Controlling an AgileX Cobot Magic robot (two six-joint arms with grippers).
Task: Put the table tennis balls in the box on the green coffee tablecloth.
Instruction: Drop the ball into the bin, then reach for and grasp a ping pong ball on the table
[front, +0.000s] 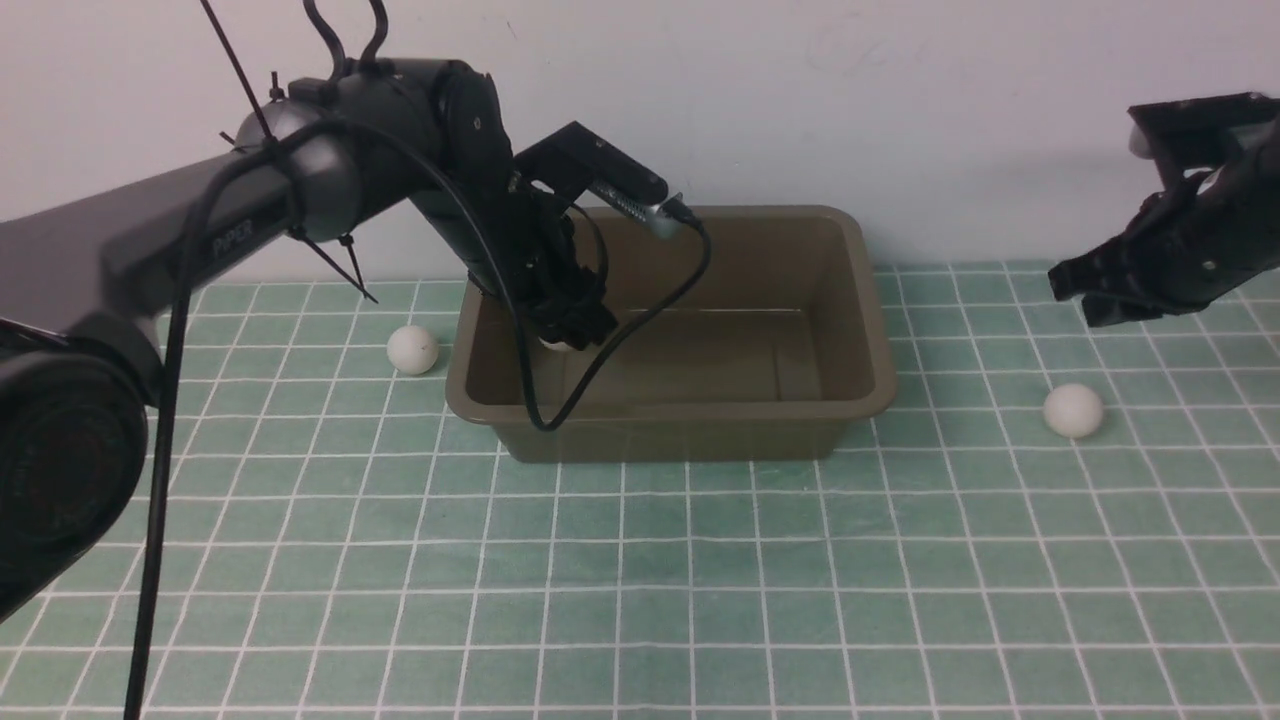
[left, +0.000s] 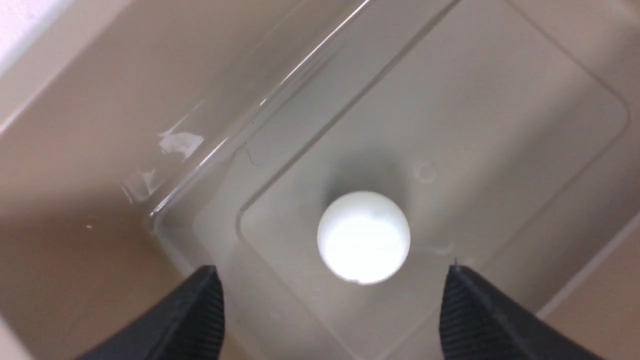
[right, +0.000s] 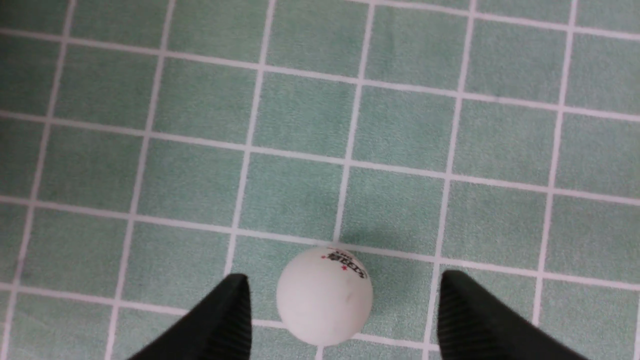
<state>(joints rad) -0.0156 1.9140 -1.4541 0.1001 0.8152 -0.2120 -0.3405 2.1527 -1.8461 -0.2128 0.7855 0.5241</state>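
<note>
The olive-brown box (front: 860, 330) stands on the green checked tablecloth (front: 700, 560) at the back middle. My left gripper (front: 570, 335) is open and reaches down inside the box's left end. One white ball (left: 363, 237) lies free on the box floor (left: 490, 115) between and beyond the open fingers (left: 200, 310). A second ball (front: 413, 350) lies on the cloth left of the box. A third ball (front: 1073, 411), with a dark printed mark, lies on the cloth to the right. My right gripper (right: 340, 285) is open above it, and the ball (right: 325, 296) shows between its fingers.
A pale wall (front: 900, 100) runs behind the box. The left arm's black cable (front: 600, 360) hangs over the box's front wall. The cloth stretches bare toward the front edge.
</note>
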